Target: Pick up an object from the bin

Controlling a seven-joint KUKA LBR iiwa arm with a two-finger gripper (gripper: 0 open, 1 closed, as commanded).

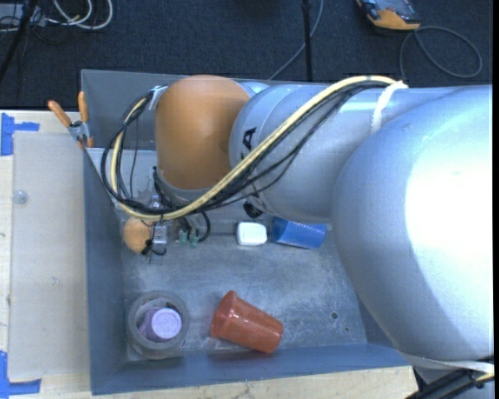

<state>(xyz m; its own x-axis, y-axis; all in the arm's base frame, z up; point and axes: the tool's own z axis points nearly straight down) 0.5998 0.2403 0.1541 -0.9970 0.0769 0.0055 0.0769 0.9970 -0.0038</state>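
Orange ball (135, 235), small and rounded, is seen on the floor of the grey metal bin (101, 289), close to the left wall and about halfway along it. The gripper (156, 244) is lowered just beside it, on its right, so near that the two appear to touch. Whether the ball is actually gripped cannot be told. How far the jaws stand open cannot be told either, since the tip is largely hidden beneath the wrist and its cables.

The arm (382, 189) is extended into the bin from the right, and the right part of the floor is covered by its broad silver body. The wrist is capped by a rounded orange cover (195, 131), directly above the gripper, and black and yellow cables (258, 152) are looped around it and down towards the tip.

A small white block (251, 234) is laid near the middle of the floor. A blue thing (299, 233) is set just beside it on the right, partly hidden under the arm. Near the front wall a red-orange cup (245, 322) is laid on its side, its wider end turned to the left. To its left, in the front-left corner, a grey roll of tape is laid flat with a purple thing inside its ring, well apart from the gripper.
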